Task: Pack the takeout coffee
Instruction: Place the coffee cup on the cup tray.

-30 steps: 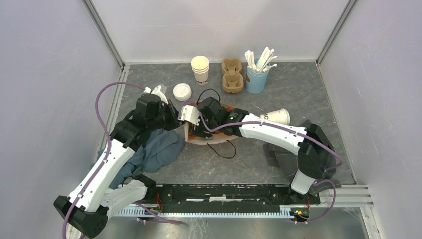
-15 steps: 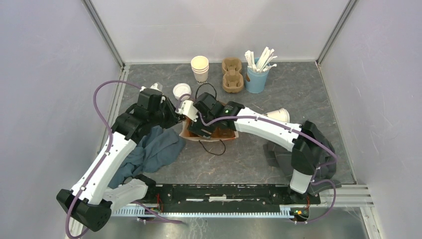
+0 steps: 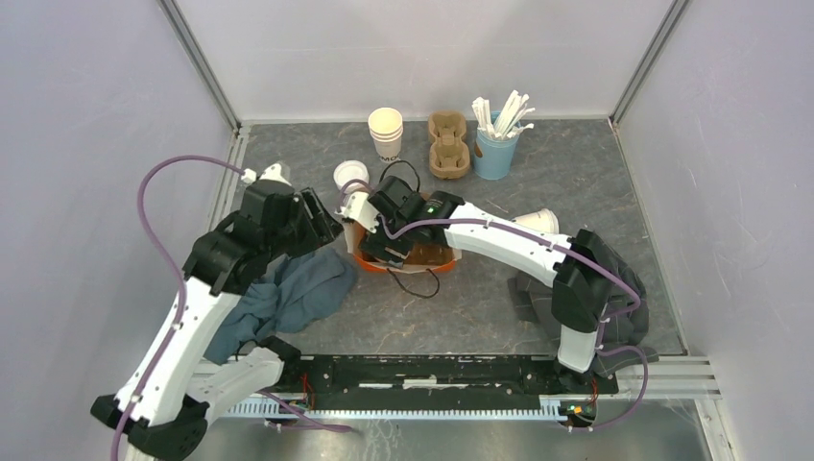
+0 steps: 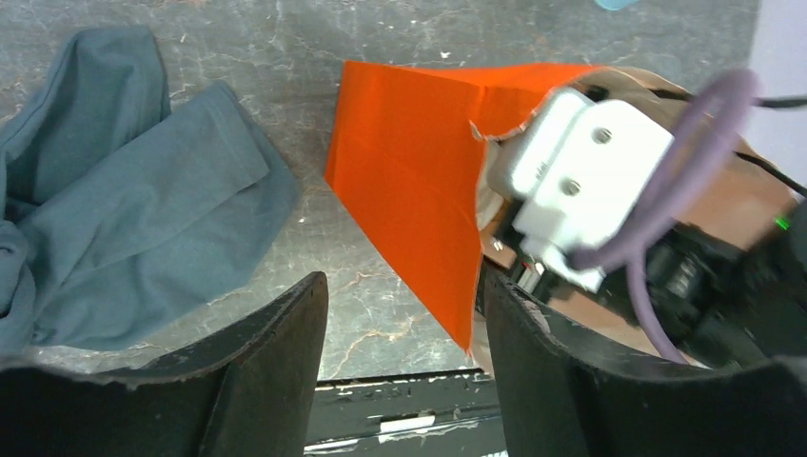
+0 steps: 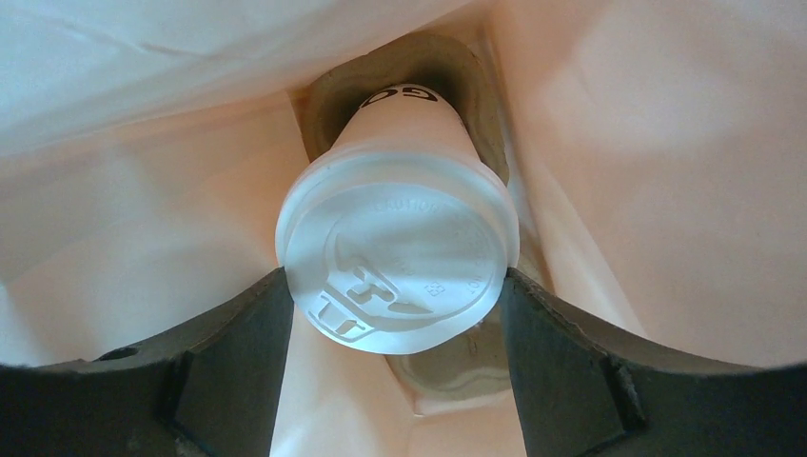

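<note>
Top view: the orange bag (image 3: 365,259) stands open just ahead of my left gripper (image 3: 326,226).

Left wrist: the left gripper is released, fingers spread wide, holding nothing, with the bag's edge beyond them.

Right wrist: inside the bag, my right gripper (image 5: 392,286) grasps the lidded cup (image 5: 400,257) by its lid rim.

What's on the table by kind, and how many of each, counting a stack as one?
cloths: 2, blue-grey cloth and dark grey cloth
orange bag: 1
lidded cup, inside the bag: 1
tipped cup: 1
cup stack: 1
lid stack: 1
pulp carriers: 2
blue tub of stirrers: 1
Total: 10
</note>
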Controlling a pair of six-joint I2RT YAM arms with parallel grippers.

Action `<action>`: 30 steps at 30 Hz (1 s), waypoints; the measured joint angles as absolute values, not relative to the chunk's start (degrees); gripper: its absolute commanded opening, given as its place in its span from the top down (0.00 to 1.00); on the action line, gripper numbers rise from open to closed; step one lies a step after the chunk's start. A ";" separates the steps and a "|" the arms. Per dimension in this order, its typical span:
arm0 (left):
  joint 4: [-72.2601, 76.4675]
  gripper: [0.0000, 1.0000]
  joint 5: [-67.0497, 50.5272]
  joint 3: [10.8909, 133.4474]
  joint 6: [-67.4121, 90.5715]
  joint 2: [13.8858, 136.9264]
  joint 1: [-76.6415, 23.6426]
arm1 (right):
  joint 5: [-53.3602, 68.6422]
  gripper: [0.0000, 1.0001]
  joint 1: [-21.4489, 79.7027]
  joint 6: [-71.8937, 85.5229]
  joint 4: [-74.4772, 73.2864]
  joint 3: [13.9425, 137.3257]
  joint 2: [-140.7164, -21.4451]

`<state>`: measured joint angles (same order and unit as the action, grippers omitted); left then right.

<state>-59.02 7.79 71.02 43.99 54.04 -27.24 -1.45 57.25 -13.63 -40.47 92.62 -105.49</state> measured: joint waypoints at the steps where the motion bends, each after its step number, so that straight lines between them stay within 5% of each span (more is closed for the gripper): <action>1: -59.07 0.40 7.94 71.05 43.99 52.93 -27.49 | -1.43 0.46 57.23 -13.69 -40.49 92.62 -105.62; 5: -59.22 0.50 9.91 71.05 44.07 49.67 -27.88 | -0.45 0.45 56.49 -13.76 -40.84 92.95 -105.93; 11: -59.83 0.49 14.46 70.50 44.07 51.53 -26.61 | 1.28 0.45 55.48 -13.74 -41.39 93.86 -106.54; 19: -47.88 0.65 -4.14 62.81 42.76 69.36 -11.07 | 2.13 0.45 55.33 -13.72 -43.46 96.97 -108.51; 30: -35.33 0.76 -17.72 56.25 42.54 83.88 -11.73 | 2.09 0.45 55.27 -11.99 -48.64 105.58 -114.41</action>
